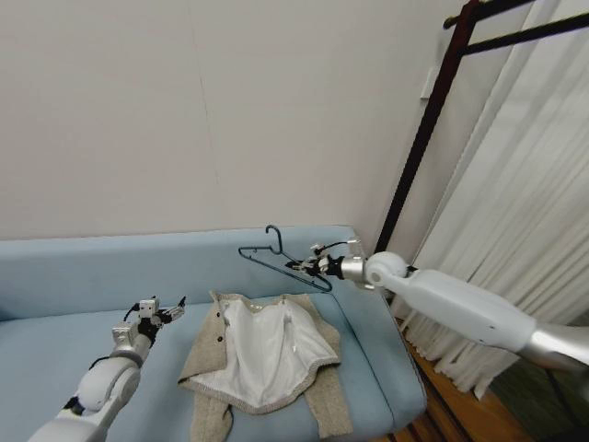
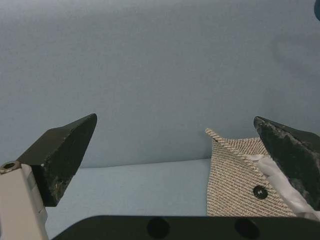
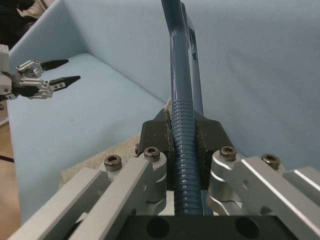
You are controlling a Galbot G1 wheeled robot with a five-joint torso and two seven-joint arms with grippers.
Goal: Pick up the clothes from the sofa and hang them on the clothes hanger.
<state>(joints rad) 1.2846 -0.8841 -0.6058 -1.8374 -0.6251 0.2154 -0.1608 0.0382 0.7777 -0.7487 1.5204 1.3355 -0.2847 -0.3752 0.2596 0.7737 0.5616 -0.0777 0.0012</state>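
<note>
Pale wall and a white curtain frame the head view, with a light blue sofa across the bottom and a dark clothes rack rising on the right. We see the jacket lying open on the seat, lining up. Its long axis runs from the collar near the backrest toward the seat's front edge. The right gripper holds a dark hanger just above the seat, beyond the collar. The hook points up and the bar slants along the backrest. The left gripper hovers over the seat, near the jacket's left side and apart from it.

From the left wrist, we find that gripper's fingers spread wide with nothing between them. A corner of the jacket with a dark button lies ahead of them.

From the right wrist, the pads are clamped on the hanger's ribbed stem.

We judge the task to be early. The hanger is in hand, but the jacket is neither lifted nor threaded onto it, and nothing hangs on the rack.
</note>
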